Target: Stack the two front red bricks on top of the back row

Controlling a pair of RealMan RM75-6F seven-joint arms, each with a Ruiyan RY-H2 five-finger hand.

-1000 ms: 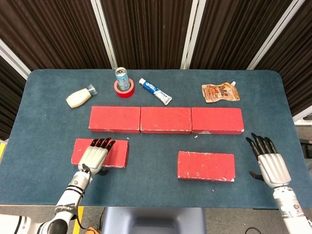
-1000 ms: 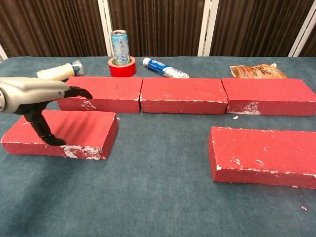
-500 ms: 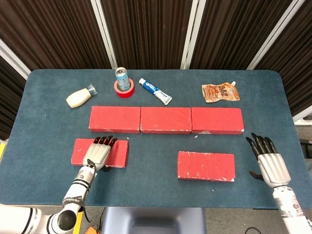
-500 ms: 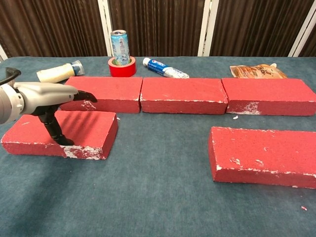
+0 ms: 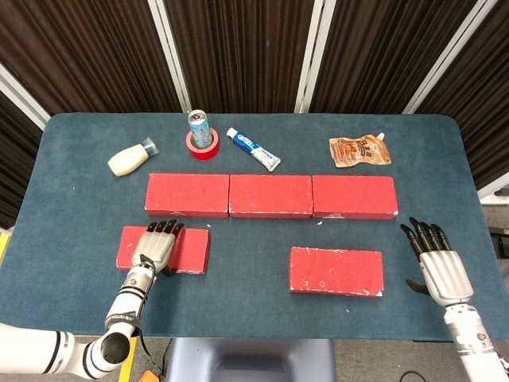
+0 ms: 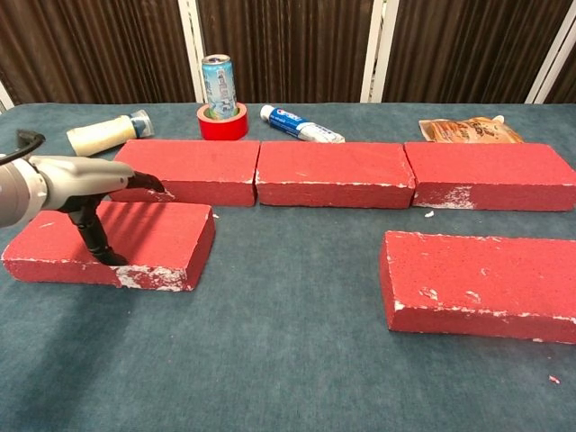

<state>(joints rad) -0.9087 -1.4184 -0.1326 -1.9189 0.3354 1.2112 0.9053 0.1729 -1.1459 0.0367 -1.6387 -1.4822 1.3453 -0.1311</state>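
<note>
Head view: dark-curtained backdrop [image 5: 238, 48], blue-carpeted table [image 5: 254, 286], left hand [image 5: 157, 248] gripping front-left brick [image 5: 191, 248], right hand [image 5: 437, 267] empty, fingers apart.

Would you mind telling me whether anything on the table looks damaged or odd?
The red bricks are worn: white chipped patches show along the front-left brick, the front-right brick and the back-right brick. White crumbs lie nearby.
</note>
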